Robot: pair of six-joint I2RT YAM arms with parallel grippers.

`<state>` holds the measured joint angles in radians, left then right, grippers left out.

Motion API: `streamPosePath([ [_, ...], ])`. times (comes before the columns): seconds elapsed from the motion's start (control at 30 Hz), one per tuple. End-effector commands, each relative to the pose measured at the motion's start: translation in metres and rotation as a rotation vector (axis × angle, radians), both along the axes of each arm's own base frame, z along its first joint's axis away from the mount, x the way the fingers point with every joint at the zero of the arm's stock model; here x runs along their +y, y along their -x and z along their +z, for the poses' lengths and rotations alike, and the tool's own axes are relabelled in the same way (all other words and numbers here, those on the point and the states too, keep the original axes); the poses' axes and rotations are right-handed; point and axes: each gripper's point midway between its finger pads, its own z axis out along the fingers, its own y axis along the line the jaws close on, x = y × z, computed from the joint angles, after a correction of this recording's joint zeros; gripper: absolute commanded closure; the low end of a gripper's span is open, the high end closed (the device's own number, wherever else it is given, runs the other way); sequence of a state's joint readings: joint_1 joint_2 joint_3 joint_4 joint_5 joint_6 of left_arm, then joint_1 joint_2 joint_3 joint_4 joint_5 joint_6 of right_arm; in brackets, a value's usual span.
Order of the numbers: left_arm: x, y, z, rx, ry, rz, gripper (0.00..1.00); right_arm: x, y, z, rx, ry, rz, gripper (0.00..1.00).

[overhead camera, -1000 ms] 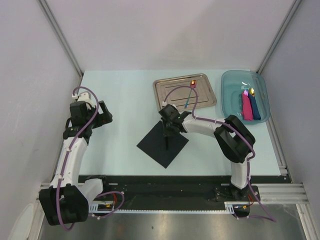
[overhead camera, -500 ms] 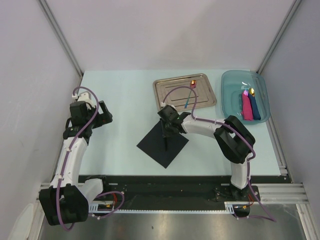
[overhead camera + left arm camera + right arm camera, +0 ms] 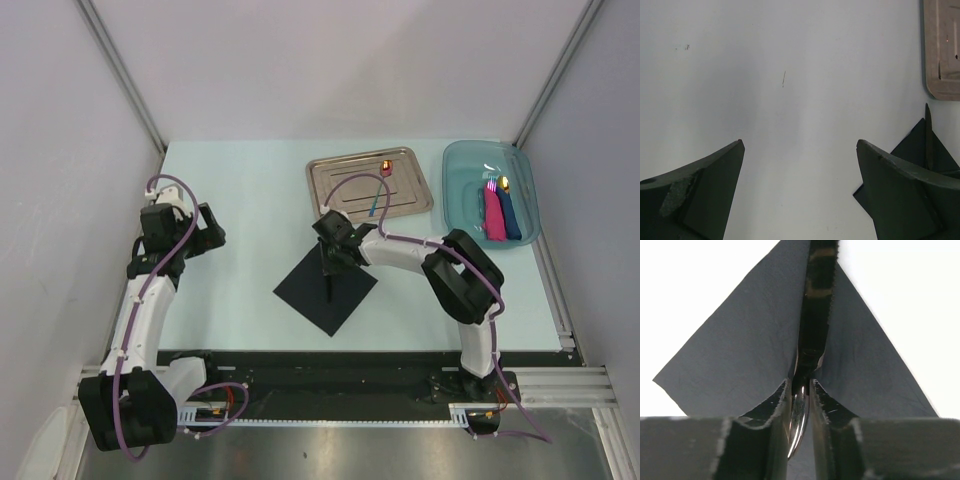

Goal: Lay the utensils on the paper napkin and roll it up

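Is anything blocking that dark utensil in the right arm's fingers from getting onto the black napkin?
Nothing visible does. The dark utensil sits straight over the black napkin, its shiny end pinched by the right fingers, only bare paper under it.

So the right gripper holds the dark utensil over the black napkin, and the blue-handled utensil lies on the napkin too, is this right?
Not quite. The blue-handled utensil lies in the steel tray, not on the napkin; the top view shows this. The right gripper does hold the dark utensil over the napkin.
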<state>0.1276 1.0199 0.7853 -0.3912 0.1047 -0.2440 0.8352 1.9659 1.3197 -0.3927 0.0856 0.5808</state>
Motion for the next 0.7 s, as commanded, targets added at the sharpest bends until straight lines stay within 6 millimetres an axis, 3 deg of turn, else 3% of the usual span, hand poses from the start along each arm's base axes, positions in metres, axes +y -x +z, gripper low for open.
streamPosePath([
  [0.0, 0.002, -0.001, 0.006, -0.026, -0.006, 0.0, 0.0, 0.007, -0.008, 0.007, -0.002, -0.025, -0.031, 0.72],
  [0.1, 0.001, -0.002, 0.006, -0.02, -0.005, -0.007, 0.0, 0.006, -0.011, 0.015, -0.019, -0.027, -0.032, 0.61],
  [0.2, 0.0, -0.004, 0.01, -0.024, -0.001, -0.017, 0.0, 0.006, -0.021, 0.038, -0.065, -0.044, -0.02, 0.62],
  [0.33, -0.002, -0.009, 0.02, -0.055, -0.006, -0.038, 0.0, 0.007, -0.052, 0.105, -0.199, -0.118, 0.008, 0.56],
  [0.43, -0.004, -0.017, 0.035, -0.11, -0.015, -0.065, 0.0, -0.013, -0.08, 0.143, -0.261, -0.161, 0.0, 0.44],
  [0.47, -0.006, -0.02, 0.042, -0.132, -0.017, -0.077, 0.0, -0.032, -0.097, 0.151, -0.291, -0.151, -0.013, 0.41],
  [0.53, -0.008, -0.028, 0.054, -0.184, -0.025, -0.101, 0.0, -0.052, -0.116, 0.157, -0.331, -0.131, -0.033, 0.35],
  [0.67, -0.006, -0.044, 0.075, -0.258, -0.035, -0.099, 0.0, -0.114, -0.172, 0.161, -0.414, -0.053, -0.167, 0.33],
])
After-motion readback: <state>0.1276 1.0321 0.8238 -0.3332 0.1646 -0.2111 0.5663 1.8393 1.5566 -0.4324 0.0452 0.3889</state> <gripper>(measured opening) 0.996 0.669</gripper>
